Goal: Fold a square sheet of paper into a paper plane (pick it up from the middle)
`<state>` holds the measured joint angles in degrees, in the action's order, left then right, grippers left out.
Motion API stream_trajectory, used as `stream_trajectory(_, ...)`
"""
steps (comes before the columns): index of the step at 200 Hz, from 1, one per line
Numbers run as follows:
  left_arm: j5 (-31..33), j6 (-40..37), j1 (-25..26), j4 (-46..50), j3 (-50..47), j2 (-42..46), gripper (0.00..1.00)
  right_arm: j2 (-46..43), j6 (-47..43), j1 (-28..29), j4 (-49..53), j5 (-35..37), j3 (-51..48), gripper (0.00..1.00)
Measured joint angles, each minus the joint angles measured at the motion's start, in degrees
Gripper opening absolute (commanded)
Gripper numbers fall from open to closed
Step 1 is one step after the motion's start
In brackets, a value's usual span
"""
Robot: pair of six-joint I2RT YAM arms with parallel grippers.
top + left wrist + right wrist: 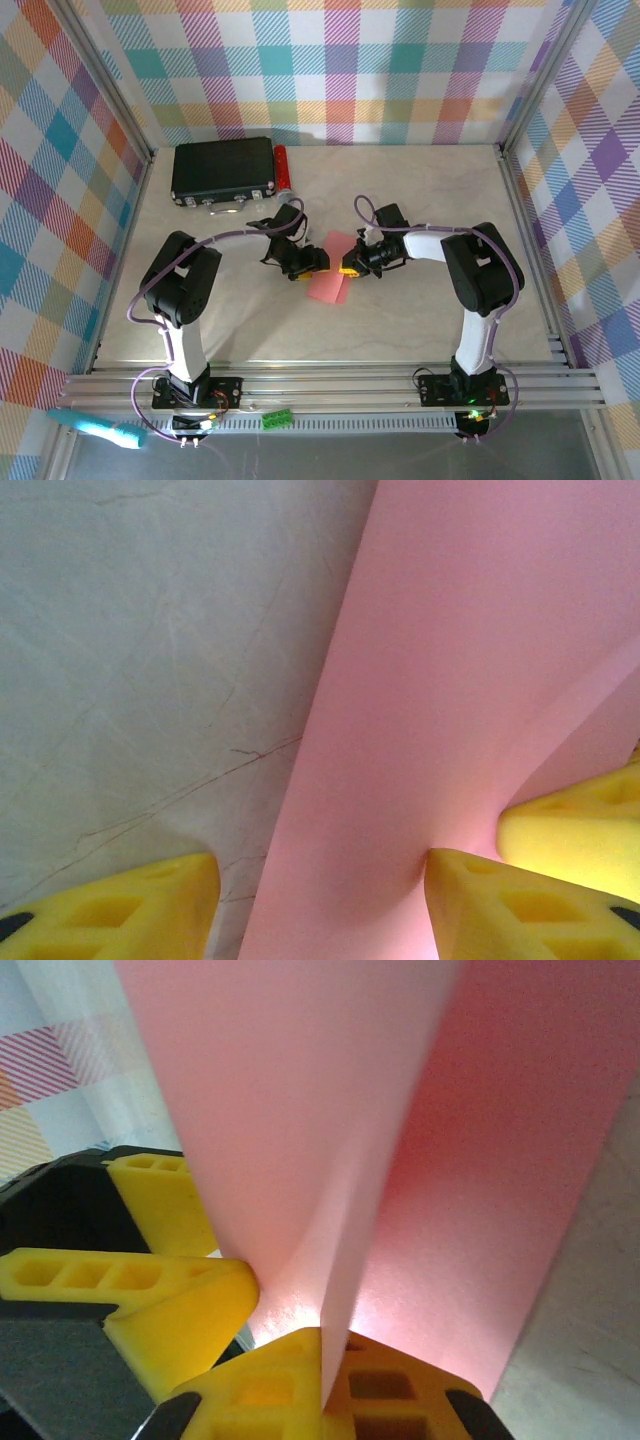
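Yellow fingers [150,1280] of the right gripper [290,1312] are being pressed together on a raised fold of the square sheet of paper [330,278], which is being held over the middle of the table [430,330], long axis running away from the bases. It is being straddled from the left by the left gripper [320,880], fingers spread, one touching it. One sheet and two grippers, equally near, are being counted.
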<state>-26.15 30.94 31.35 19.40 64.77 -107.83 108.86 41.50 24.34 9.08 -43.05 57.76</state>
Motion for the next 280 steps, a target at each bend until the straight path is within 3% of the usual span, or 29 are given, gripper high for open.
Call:
stream_trajectory(57,5.99,0.11,2.38,4.72,3.45,-1.53,0.56,-0.96,-1.53,-0.15,3.50,4.52,0.42,0.33)
stream_trajectory(83,9.01,1.01,3.74,7.06,5.27,-2.45,0.56,-5.84,-1.55,-1.07,5.20,9.35,-0.63,0.38)
stream_trajectory(120,12.37,2.89,5.05,9.20,7.13,-3.48,0.56,-13.81,-1.46,-2.25,6.51,16.41,-2.73,0.39)
stream_trajectory(152,14.03,5.75,5.51,9.46,7.41,-3.72,0.52,-15.58,-1.25,-2.62,6.86,19.87,-4.74,0.39)
stream_trajectory(280,15.91,13.86,5.77,10.34,8.00,-5.25,0.52,-14.80,-0.17,-2.62,5.51,20.11,-7.58,0.38)
